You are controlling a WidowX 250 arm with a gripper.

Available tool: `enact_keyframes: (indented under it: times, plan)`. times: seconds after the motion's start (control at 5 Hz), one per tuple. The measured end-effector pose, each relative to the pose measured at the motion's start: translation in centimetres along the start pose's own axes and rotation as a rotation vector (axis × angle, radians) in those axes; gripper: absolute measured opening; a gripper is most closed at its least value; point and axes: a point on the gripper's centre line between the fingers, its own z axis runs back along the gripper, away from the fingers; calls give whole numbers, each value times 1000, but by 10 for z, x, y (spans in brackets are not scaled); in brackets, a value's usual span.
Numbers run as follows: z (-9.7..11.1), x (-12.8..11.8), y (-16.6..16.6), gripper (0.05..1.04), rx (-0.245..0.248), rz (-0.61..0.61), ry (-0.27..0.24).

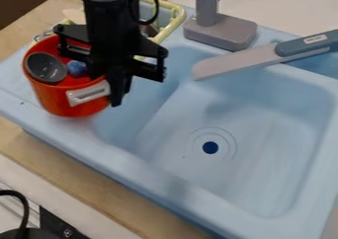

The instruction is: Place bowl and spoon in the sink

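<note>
Red pot (64, 100), one, deep, probably light, stiff, slick-walled, best gripped by the rim near its pale handle (88, 93); jaws alongside, parted or clamped, cannot tell

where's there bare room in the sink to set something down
The basin floor around the drain, between the knife and the near rim, is bare. Crowded: the upper left, with the gripper at the red pot and the yellow rack behind, and the far edge, with the faucet base and knife.
</note>
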Motion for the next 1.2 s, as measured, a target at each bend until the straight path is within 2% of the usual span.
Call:
enact_keyframes:
  times: [0.2,0.4,0.6,1.0,1.2]
  plan:
    - [9,-12,-23,57,3,-86,-8]
    - [16,-24,-55,57,-22,-162,-19]
    - [15,-24,-82,57,-77,-183,-9]
    - [-4,-8,-123,57,-89,-179,-26]
    - [-16,0,-140,57,-92,-165,-82]
